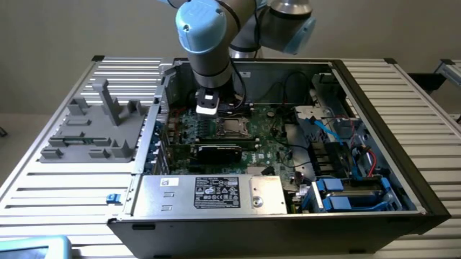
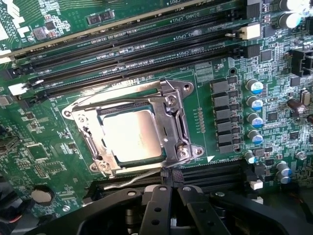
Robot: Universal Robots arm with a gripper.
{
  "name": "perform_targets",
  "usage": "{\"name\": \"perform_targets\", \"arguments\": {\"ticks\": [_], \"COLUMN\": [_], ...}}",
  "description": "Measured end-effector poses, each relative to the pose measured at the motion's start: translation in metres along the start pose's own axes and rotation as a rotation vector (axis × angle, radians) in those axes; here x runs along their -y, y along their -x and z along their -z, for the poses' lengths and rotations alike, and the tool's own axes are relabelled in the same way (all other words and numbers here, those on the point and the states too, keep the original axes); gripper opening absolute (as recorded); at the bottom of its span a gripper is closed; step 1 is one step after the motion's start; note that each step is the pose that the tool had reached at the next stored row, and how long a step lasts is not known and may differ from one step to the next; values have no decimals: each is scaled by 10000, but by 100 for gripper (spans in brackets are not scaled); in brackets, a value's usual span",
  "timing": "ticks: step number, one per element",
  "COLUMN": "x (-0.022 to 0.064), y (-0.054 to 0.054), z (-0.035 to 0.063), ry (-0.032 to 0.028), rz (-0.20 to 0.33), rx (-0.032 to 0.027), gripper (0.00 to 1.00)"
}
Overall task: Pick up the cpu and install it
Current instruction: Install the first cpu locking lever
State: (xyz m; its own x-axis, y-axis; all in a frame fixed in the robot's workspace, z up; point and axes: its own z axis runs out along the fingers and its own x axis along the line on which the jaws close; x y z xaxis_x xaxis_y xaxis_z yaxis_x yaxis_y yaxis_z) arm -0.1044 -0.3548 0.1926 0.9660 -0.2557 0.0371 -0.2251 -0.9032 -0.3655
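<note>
cpu [image 2: 133, 134] lies flat in the socket on the green motherboard [image 2: 44, 142], its silvery top facing up, with the shiny metal load frame [image 2: 173, 122] round its edges. gripper [image 2: 171, 183] hangs just beside the socket's edge, its two black fingers pressed together with nothing between them, not touching the chip. a thin wire lever [image 2: 127, 183] lies along the socket side nearest the fingers. long dark memory slots [image 2: 146, 44] run along the far side of the socket and a row of small round capacitors [image 2: 254, 105] stands near it.

in the exterior view the arm [image 1: 209, 48] reaches down into the open computer case [image 1: 389, 108], which rests on a slatted table [image 1: 425, 124]. a black expansion card [image 1: 226, 151] crosses the board just in front of the socket, and a silver box with a black label [image 1: 216, 194] fills the case's near corner. blue drive bays [image 1: 338, 194] and loose cables crowd the exterior view's right. a grey moulded fixture [image 1: 94, 129] stands on the table at the exterior view's left.
</note>
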Motion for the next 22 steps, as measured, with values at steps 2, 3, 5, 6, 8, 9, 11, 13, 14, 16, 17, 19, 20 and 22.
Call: {"name": "perform_targets", "arguments": {"ticks": [2, 3, 5, 6, 8, 9, 11, 13, 14, 16, 17, 19, 20, 22], "x": [1, 2, 6, 8, 11, 11, 12, 13, 13, 14, 13, 11, 10, 7], "y": [0, 0, 1, 2, 11, 21, 42, 58, 61, 70, 77, 88, 91, 104], "z": [3, 7, 16, 21, 36, 44, 62, 76, 80, 88, 91, 92, 93, 95], "ry": [31, 47, 63, 64, 64, 64, 65, 64, 63, 64, 65, 63, 65, 65], "rz": [-42, -62, -87, -89, -90, -89, -90, -90, -90, -90, -90, -90, -90, -90], "rx": [110, 161, 221, 228, 231, 232, 233, 233, 232, 233, 234, 232, 233, 234], "gripper": [11, 11, 11, 11, 11, 11, 11, 11, 11, 11, 11, 11, 11, 11]}}
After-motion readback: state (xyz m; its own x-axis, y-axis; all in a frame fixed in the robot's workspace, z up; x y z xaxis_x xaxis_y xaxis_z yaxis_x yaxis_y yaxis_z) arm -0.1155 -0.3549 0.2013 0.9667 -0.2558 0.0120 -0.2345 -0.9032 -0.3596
